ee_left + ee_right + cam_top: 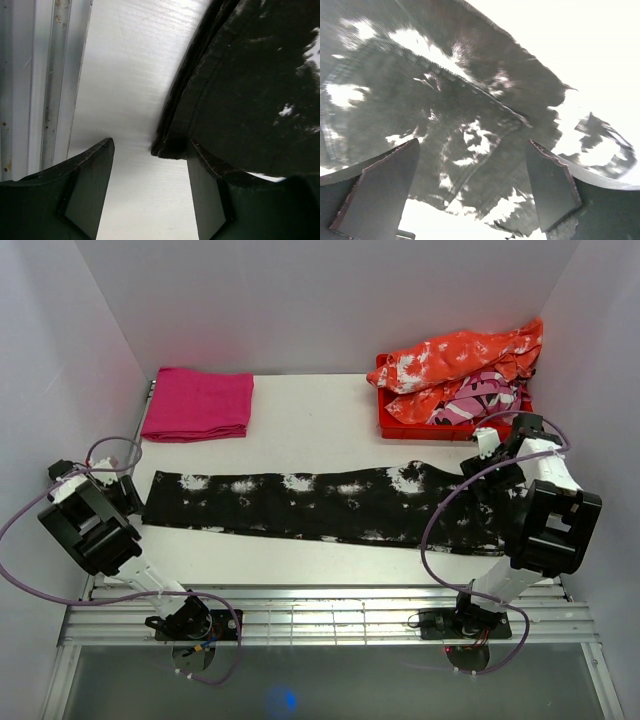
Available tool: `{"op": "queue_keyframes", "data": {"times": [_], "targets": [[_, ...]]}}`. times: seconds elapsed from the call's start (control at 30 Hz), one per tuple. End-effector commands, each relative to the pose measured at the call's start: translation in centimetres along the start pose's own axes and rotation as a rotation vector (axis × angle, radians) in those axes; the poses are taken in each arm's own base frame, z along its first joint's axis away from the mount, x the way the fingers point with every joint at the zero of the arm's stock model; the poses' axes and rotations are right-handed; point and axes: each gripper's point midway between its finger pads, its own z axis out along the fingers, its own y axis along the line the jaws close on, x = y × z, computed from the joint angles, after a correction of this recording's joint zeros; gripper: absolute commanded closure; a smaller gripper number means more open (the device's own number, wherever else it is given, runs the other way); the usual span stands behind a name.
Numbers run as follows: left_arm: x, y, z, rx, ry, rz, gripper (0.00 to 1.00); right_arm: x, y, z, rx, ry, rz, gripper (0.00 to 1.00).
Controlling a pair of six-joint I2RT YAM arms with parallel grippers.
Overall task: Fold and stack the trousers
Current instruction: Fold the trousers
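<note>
Here, soft mottled trousers (320, 502) lie as 1 long flat strip

White table (310, 410), plain pale walls (320, 300) on three sides, metal rails (330, 618) along near edge.

Site: robotics lab, enclosed test cell.

Evidence:
- Plain white panel walls (320, 300) close in 3 sides of a white table (320, 430).
- Near edge = bare aluminium rails (330, 615), w/ left arm (90, 525) & right arm (545, 525) bolted on side by side.
- Purple cables (423, 540) loop loose along both arms, fully exposed.
- Clothing set out like test props: trousers (320, 505) flat across the table, folded magenta cloth (198, 403) back L, red bin (400, 425) heaped w/ garments back R.
- Light bright & even throughout.
</note>
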Motion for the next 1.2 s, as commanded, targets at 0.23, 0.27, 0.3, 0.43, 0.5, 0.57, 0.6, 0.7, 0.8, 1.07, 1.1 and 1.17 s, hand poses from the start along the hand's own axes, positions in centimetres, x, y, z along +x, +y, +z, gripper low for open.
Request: {"op": "queue_keyframes", "data": {"times": [0.23, 0.27, 0.3, 0.43, 0.5, 0.57, 0.6, 0.7, 0.8, 1.07, 1.1, 1.17], "targets": [[-1.2, -3.5, 2.5, 0.058, -0.037, 0.159, 0.37, -5.1, -3.9, -9.8, 0.3, -0.23, 0.04, 0.1], [-1.0, -3.9, 2.8, 0.059, -0.025, 0.167, 0.37, -5.1, -4.1, -10.2, 0.302, -0.242, 0.046, 0.1], [-0.6, -3.8, 3.1, 0.04, -0.009, 0.165, 0.4, -4.9, -4.2, -10.4, 0.295, -0.256, 0.062, 0.1], [0.7, -4.0, 4.4, 0.019, 0.041, 0.133, 0.51, -2.7, -4.8, -10.2, 0.294, -0.218, 0.078, 0.1], [0.9, -4.0, 4.6, 0.023, 0.052, 0.115, 0.58, -1.0, -4.9, -9.4, 0.268, -0.17, 0.062, 0.09], [1.0, -3.9, 4.7, 0.019, 0.062, 0.103, 0.73, 0.7, -4.7, -8.4, 0.227, -0.119, 0.067, 0.05], [0.5, -3.8, 4.5, 0.017, 0.052, 0.101, 0.77, 1.4, -4.5, -7.8, 0.21, -0.103, 0.077, 0.05], [-1.3, -3.3, 3.1, 0.025, 0.011, 0.063, 0.99, 2.4, -4.5, -7.1, 0.178, -0.087, 0.09, 0.04], [-2.9, -2.0, 1.2, 0.025, -0.024, 0.045, 1.0, 2.6, -3.8, -6.8, 0.138, -0.085, 0.085, 0.03], [-9.8, 0.1, -8.1, 0.013, -0.192, 0.153, 1.0, 3.8, -2.0, -5.3, 0.062, -0.067, 0.08, 0.02], [-10.3, -0.8, -8.8, 0.045, -0.216, 0.176, 1.0, 3.7, -1.8, -5.2, 0.049, -0.072, 0.082, 0.02], [-10.5, -2.6, -10.2, 0.099, -0.224, 0.208, 1.0, 3.8, -1.2, -4.9, 0.012, -0.068, 0.091, 0.02]]}}
